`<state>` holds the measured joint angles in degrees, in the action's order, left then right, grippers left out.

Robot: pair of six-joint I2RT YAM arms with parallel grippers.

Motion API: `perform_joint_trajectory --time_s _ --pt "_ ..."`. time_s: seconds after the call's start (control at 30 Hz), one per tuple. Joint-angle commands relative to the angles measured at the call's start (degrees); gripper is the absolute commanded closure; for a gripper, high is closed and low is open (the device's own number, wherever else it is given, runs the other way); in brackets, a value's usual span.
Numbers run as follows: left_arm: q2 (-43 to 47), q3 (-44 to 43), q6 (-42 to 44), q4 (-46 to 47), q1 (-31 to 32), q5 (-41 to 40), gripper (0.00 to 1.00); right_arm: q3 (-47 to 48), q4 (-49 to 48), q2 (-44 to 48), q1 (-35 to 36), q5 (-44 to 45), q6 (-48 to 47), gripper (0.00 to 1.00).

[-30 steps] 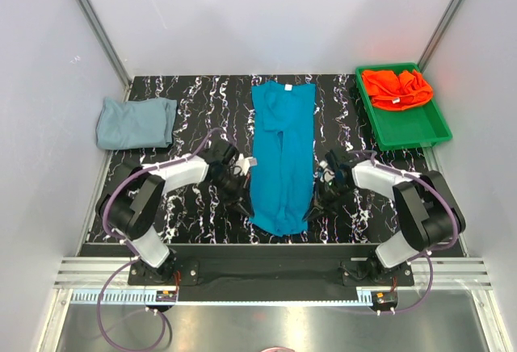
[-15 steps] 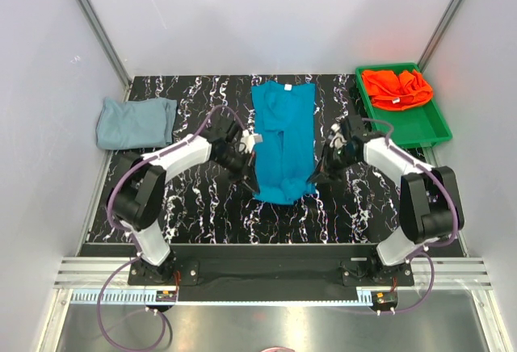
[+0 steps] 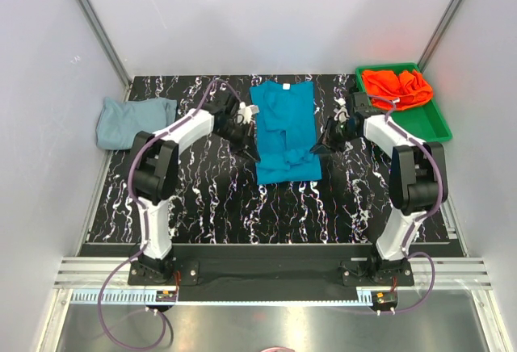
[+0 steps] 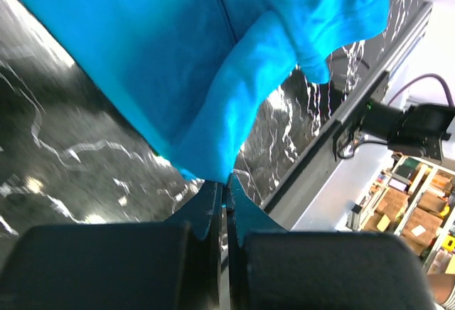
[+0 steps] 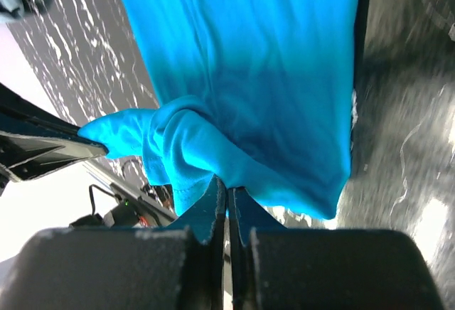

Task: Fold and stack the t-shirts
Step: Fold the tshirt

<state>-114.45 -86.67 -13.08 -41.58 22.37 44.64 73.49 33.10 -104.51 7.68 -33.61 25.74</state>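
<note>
T-shirt (image 3: 284, 126) hem in left gripper (image 4: 226, 182), right gripper (image 5: 227, 185), clamped edge hidden

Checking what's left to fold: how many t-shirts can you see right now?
3: teal-blue cloth t-shirt mid-table; folded pale grey-blue t-shirt at far left; crumpled orange-red t-shirt in the green plastic tray, possibly hiding more.

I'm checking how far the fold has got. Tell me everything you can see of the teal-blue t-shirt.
The teal-blue t-shirt is soft plain cloth, lying lengthwise on the black marbled table, its collar with a small white neck tag at the far end. Its near hem is doubled back toward the collar and bunched in the middle. The left gripper and the right gripper each pinch a hem corner with shut fingers.
</note>
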Motion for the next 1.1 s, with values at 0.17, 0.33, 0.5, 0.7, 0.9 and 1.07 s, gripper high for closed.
perform_joint_trajectory --time_s 0.17,0.33,0.5,0.7,0.9,1.07 --pt "-7.5 -12.1 1.7 -1.6 -0.7 -0.8 1.00 6.9 -2.8 -5.6 -1.4 0.1 -1.0 1.00" --pt "-9.7 -14.7 1.6 -1.2 -1.0 -1.1 1.00 10.8 -3.1 -8.8 -2.1 0.1 -1.0 1.00" --pt "-11.3 -17.9 1.7 -0.8 -1.3 -1.9 1.00 16.2 -3.3 -12.8 -2.5 0.1 -0.8 1.00" --pt "-14.1 -21.9 2.6 -0.4 -1.5 -3.9 1.00 20.5 -4.2 -17.4 -2.8 0.2 -0.8 1.00" --pt "-17.5 -24.6 3.1 0.4 -1.5 -5.6 1.00 22.9 -5.2 -21.1 -3.0 0.5 -1.4 1.00" --pt "-19.0 -25.8 3.7 1.4 -1.5 -8.6 0.73 24.4 -6.6 -23.1 -3.1 0.3 -3.1 0.89"
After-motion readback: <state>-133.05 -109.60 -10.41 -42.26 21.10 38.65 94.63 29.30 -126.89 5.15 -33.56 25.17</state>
